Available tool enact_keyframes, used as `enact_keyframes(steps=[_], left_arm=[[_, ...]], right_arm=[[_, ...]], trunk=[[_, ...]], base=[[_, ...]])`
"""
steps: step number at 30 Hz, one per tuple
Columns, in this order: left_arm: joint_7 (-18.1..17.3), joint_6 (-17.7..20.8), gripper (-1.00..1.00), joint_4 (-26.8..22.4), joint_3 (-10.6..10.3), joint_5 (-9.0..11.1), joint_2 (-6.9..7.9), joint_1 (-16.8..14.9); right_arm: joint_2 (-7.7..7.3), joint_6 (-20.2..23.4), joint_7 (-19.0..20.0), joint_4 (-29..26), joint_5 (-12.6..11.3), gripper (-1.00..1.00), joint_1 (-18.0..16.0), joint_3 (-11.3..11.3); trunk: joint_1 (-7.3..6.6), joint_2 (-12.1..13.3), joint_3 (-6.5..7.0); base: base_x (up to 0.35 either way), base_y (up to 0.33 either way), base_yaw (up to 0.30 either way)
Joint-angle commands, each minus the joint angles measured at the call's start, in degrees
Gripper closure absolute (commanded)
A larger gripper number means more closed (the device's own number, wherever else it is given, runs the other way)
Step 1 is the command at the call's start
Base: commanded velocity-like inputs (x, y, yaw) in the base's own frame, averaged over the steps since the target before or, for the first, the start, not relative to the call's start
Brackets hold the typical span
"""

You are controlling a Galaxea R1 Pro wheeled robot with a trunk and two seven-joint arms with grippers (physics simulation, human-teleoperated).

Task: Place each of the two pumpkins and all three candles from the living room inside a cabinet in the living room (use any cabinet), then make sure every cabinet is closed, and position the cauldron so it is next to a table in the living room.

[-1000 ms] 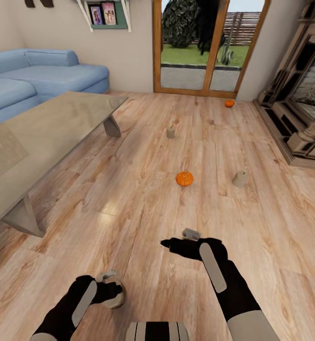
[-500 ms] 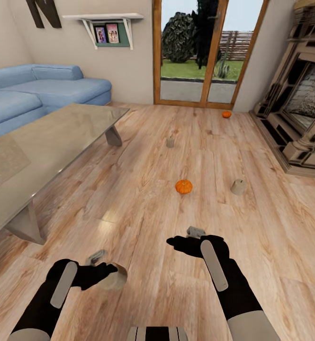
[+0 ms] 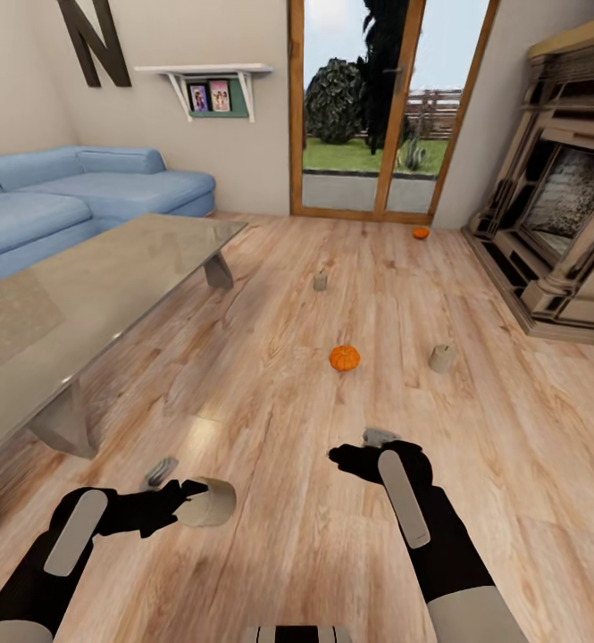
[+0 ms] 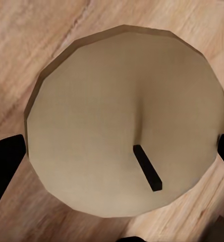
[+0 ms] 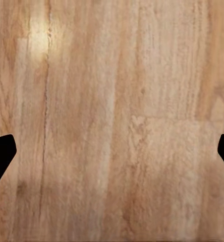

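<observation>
On the floor [image 3: 270,375], one pumpkin [image 3: 344,358] lies between the coffee table [image 3: 82,295] at left and a candle [image 3: 441,358] at right.

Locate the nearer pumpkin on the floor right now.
In the head view the nearer pumpkin sits on the wood floor near centre, left of a candle and ahead of the right gripper.

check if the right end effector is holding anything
Empty and open: the right end effector has its fingertips wide apart with bare wood floor between.
</observation>
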Motion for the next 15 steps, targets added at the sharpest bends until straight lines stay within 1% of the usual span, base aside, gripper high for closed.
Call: enact_keyframes(steps=[1,4,7,10,15], left_arm=[[0.03,-0.03,1.0,0.0,-0.04,-0.02,-0.01,0.01],[0.03,-0.17,1.0,0.05,-0.05,-0.04,-0.02,0.03],[0.05,-0.24,1.0,0.11,-0.08,-0.01,-0.04,0.03],[0.05,-0.25,1.0,0.14,-0.01,-0.03,-0.01,0.03],[0.03,-0.17,1.0,0.17,0.0,0.01,0.02,0.03]], right_arm=[[0.03,-0.01,-1.39,0.03,-0.14,-1.0,0.0,-0.11],[0.03,0.03,-3.3,0.05,-0.91,-1.0,0.0,-0.24],[0.08,-0.01,-3.8,-0.23,-2.14,-1.0,0.0,0.06],[0.49,-0.03,-3.89,-1.3,-2.69,-1.0,0.0,0.24],[0.88,-0.06,-3.82,-2.83,-3.38,-1.0,0.0,0.31]], trunk=[[-0.02,0.02,0.23],[-0.1,0.06,0.89],[-0.18,0.1,1.56],[-0.25,0.14,2.21],[-0.38,0.2,3.07]], base=[[-0.01,0.0,0.0],[-0.004,0.0,0.0],[-0.001,0.0,0.0],[0.0,0.0,-0.01],[0.0,0.0,-0.131]])
